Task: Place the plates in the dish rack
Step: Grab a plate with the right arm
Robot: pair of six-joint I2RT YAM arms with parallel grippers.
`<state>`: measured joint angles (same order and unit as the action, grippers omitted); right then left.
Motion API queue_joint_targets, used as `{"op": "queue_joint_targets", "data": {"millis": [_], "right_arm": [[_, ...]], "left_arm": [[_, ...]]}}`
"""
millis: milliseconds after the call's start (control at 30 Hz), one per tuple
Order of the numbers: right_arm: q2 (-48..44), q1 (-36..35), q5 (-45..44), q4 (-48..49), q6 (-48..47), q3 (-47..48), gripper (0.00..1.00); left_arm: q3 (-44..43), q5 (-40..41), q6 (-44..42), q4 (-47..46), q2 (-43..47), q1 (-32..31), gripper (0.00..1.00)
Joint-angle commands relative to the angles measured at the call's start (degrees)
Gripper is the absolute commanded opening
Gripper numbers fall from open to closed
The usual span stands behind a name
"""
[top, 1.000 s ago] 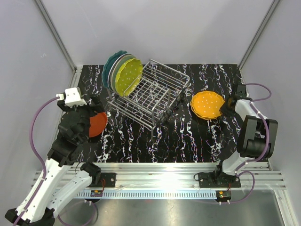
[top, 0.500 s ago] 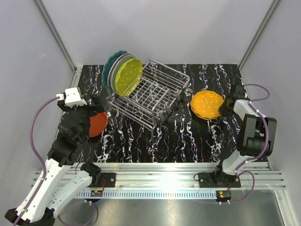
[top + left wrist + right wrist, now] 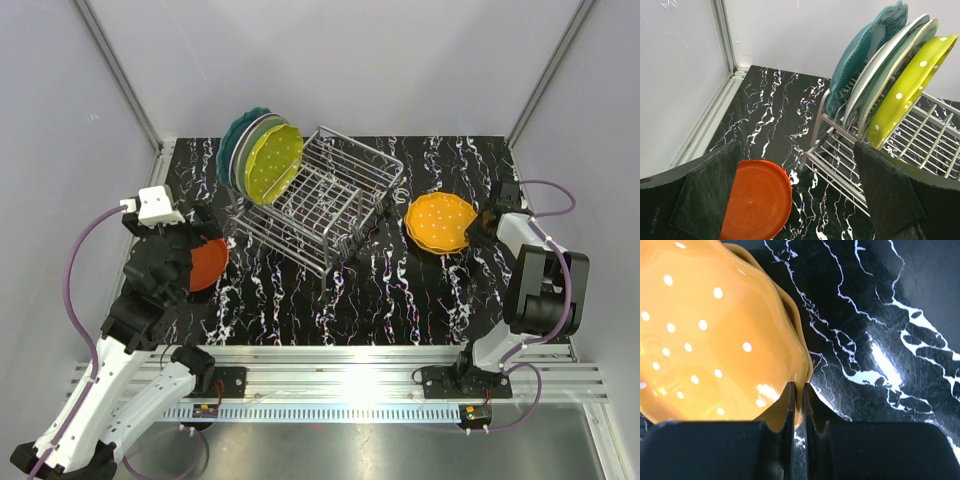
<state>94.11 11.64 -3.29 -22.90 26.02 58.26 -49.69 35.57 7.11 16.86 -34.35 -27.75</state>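
Orange and white-dotted, the scalloped plate (image 3: 440, 222) lies flat on the black marbled table (image 3: 400, 300) at right of centre, well apart from the wire dish rack (image 3: 330, 205). The right tool (image 3: 799, 390) is drawn narrow on the plate's near rim, which is pinched between its two thin fingers. A second edge shows just under that rim in the wrist view; it is another orange plate.

The lift looks best done slowly. The pinch should be kept firm so the plate does not swing, the plate tipped upright on the way, then lined up edge-first with a free slot beside the yellow-green dotted plate (image 3: 273, 162) at the rack's upper-left end.

The right arm sits folded at the right edge of the frame, its wrist low and reaching left to the plate's side. At lower left, the left arm bends up the frame — its tool (image 3: 800, 200) spread wide above the red-orange plate (image 3: 757, 200), holding nothing.
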Motion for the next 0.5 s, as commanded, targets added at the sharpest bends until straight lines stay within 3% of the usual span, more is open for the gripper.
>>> {"op": "queue_joint_targets", "data": {"millis": [0, 467], "right_arm": [[-3.75, -0.48, 2.14, -2.33, 1.75, -1.3, 0.0], [-14.47, -0.48, 11.11, -6.19, 9.22, -5.61, 0.0]], "left_arm": [[-1.73, 0.02, 0.18, -2.18, -0.63, 0.15, 0.99], [-1.55, -0.24, 0.53, -2.27, -1.51, 0.15, 0.99]]}}
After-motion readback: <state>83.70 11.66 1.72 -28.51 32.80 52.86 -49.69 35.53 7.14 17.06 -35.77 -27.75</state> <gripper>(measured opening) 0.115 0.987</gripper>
